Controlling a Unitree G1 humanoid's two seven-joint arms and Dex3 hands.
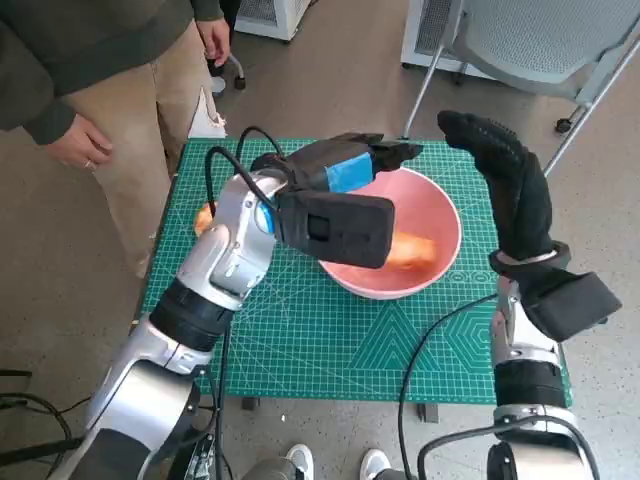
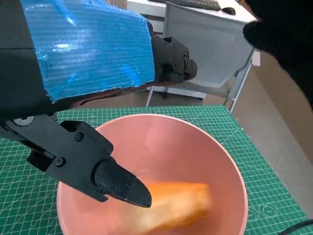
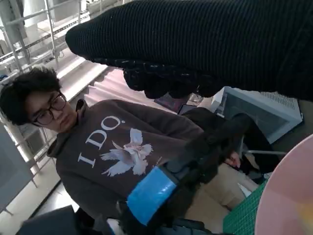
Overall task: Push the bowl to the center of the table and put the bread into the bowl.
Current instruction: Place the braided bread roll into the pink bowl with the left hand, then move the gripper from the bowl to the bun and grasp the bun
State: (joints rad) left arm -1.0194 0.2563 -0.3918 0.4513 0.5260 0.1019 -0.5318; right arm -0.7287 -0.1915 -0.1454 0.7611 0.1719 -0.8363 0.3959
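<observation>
Green cutting mat (image 1: 330, 340) on table | grey floor (image 1: 340, 70), chair (image 1: 540, 40) | both hands empty, fingers apart

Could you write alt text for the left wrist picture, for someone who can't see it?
A piece of orange bread lies inside a pink bowl on a green cutting mat. The left robot hand, black with blue tape on its back, hovers open above the bowl, holding nothing. A grey mesh chair stands beyond the table.

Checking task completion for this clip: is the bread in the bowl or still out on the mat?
In. The bread lies on the floor of the pink bowl; the left hand above holds nothing.
</observation>
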